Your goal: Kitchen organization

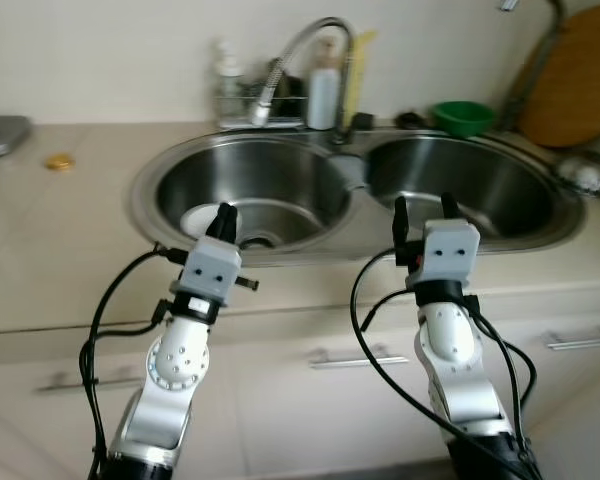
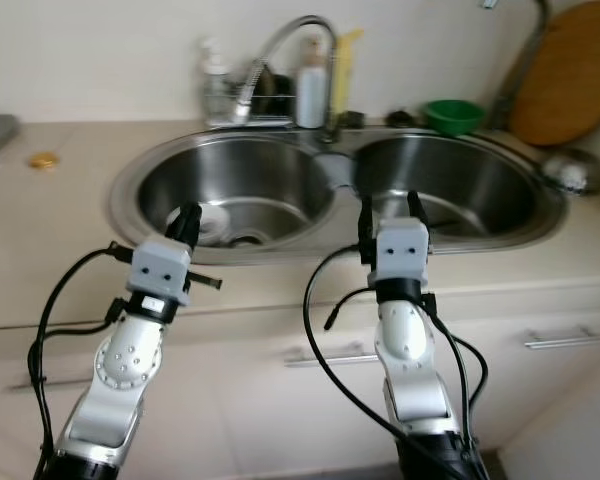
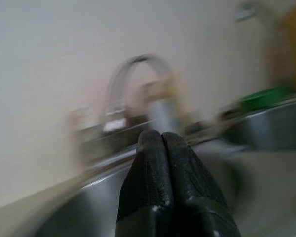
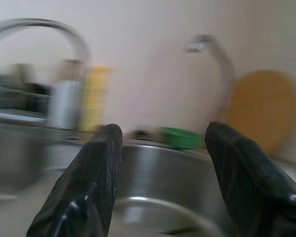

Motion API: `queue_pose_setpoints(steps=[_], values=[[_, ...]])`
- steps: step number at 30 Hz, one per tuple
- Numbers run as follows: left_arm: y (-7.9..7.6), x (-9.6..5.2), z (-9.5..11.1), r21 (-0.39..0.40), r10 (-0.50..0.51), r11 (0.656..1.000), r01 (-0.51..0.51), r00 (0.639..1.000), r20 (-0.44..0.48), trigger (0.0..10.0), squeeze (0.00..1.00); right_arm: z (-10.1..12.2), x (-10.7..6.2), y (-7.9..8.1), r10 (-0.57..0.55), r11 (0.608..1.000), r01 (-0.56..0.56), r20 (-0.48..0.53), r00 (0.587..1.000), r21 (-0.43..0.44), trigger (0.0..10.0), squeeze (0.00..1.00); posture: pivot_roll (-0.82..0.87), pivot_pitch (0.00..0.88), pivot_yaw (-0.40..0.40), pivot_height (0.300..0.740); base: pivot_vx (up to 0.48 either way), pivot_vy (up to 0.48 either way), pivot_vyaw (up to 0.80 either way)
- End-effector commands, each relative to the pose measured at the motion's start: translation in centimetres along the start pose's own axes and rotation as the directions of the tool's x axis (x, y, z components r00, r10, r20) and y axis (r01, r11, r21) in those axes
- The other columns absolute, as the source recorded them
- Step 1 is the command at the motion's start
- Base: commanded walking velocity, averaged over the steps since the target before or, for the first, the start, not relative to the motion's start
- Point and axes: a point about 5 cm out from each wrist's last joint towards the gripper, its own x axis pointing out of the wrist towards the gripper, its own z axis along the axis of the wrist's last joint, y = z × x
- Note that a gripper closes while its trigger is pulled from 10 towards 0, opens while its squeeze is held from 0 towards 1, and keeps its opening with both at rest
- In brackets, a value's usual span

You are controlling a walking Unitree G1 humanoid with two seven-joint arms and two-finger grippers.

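A double steel sink [image 1: 352, 178] is set in a beige counter in front of me. My left gripper [image 1: 224, 219] is raised over the front rim of the left basin, its fingers [image 3: 160, 163] pressed together and holding nothing. My right gripper [image 1: 421, 214] is held over the front rim of the right basin, fingers [image 4: 103, 163] spread apart and empty. A white dish [image 1: 202, 220] lies in the left basin near the drain. A green bowl [image 1: 463, 116] sits on the counter behind the right basin.
A curved faucet [image 1: 310, 50] rises behind the sink, with a wire rack and bottles [image 1: 325, 90] beside it. A round wooden board [image 1: 578, 75] leans on the wall at the right. A small gold lid [image 1: 59, 161] lies on the left counter. Drawers with handles [image 1: 348, 357] are below.
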Motion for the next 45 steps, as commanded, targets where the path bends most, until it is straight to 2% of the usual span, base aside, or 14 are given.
queue_pose_setpoints(steps=[1,9,17,24,27,31,38,45], values=[[0.25,0.16,0.29,0.009,0.003,1.000,-0.003,1.000,0.019,10.0,0.00,0.40,0.06,-0.06,-0.011,1.000,0.011,0.020,1.000,-0.003,10.0,0.00,-0.06,0.000,-0.025,0.740,0.000,0.000,-0.80],[0.15,0.10,0.23,0.010,0.002,1.000,-0.002,1.000,0.020,10.0,0.00,0.38,0.10,-0.19,-0.015,1.000,0.015,0.024,1.000,-0.009,10.0,0.00,-0.06,0.000,-0.026,0.740,0.000,0.000,-0.80],[0.05,-0.10,-0.01,0.013,-0.007,1.000,0.007,1.000,0.013,10.0,0.00,0.17,-0.14,-0.17,-0.013,1.000,0.013,0.018,1.000,-0.016,10.0,0.00,-0.06,0.000,-0.024,0.740,0.000,0.000,0.00],[-0.44,-0.34,-0.28,0.015,-0.031,0.999,0.031,1.000,0.000,10.0,0.00,-0.11,-0.31,-0.27,-0.010,0.999,0.010,0.008,1.000,-0.031,10.0,0.00,-0.06,0.000,-0.023,0.740,0.000,0.000,-0.80],[-0.50,-0.37,-0.36,0.016,-0.036,0.999,0.036,0.999,-0.004,10.0,0.00,-0.20,-0.31,-0.24,-0.010,0.999,0.010,0.004,1.000,-0.031,10.0,0.00,-0.06,0.000,-0.024,0.740,0.000,0.000,0.00],[-0.46,-0.43,-0.36,0.018,-0.035,0.999,0.035,0.999,-0.001,10.0,0.00,-0.26,-0.33,-0.18,-0.008,0.999,0.008,0.002,1.000,-0.033,10.0,0.00,-0.06,0.000,-0.025,0.740,0.000,-0.271,0.00],[-0.49,-0.50,-0.55,0.010,-0.039,0.999,0.039,0.999,-0.010,10.0,0.00,-0.35,-0.31,-0.23,-0.007,0.999,0.007,-0.001,1.000,-0.037,10.0,0.00,-0.06,0.000,-0.027,0.740,0.000,-0.035,-0.80],[-0.57,-0.49,-0.40,-0.002,-0.028,1.000,0.028,1.000,0.002,10.0,0.00,-0.39,-0.30,-0.28,-0.008,0.999,0.008,0.000,1.000,-0.041,10.0,0.00,-0.06,0.000,-0.027,0.740,0.000,-0.309,-0.11]])
